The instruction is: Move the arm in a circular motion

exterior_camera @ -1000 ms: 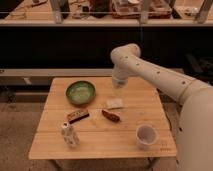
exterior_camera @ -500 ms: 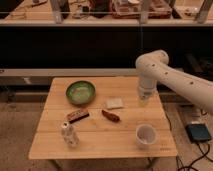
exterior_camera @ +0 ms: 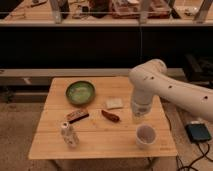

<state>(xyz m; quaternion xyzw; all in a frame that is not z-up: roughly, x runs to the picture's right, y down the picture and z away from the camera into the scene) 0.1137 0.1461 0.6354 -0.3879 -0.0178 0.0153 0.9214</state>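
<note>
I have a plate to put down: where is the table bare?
Widest: the front strip of the table between bottle and cup. Smaller: the left edge between bowl and bottle. Crowded: the middle, with brown bar, red-brown piece and white pad. On the right the shut gripper of the arm hangs above the table, just behind the cup.

One arm (exterior_camera: 167, 89), one tool (exterior_camera: 140, 114) above one table (exterior_camera: 100, 145); one bowl (exterior_camera: 80, 92), cup (exterior_camera: 145, 135), bottle (exterior_camera: 68, 134), brown bar (exterior_camera: 77, 115), reddish piece (exterior_camera: 111, 116), pale square (exterior_camera: 114, 103)

— Where is the arm (exterior_camera: 172, 91)?
— It reaches in from the right, a thick cream-white tube with dark dots, bent down at its bulbous elbow.
— And the gripper (exterior_camera: 140, 113)?
— It's the short pale tip, closed, pointing down over the table (exterior_camera: 100, 142).
</note>
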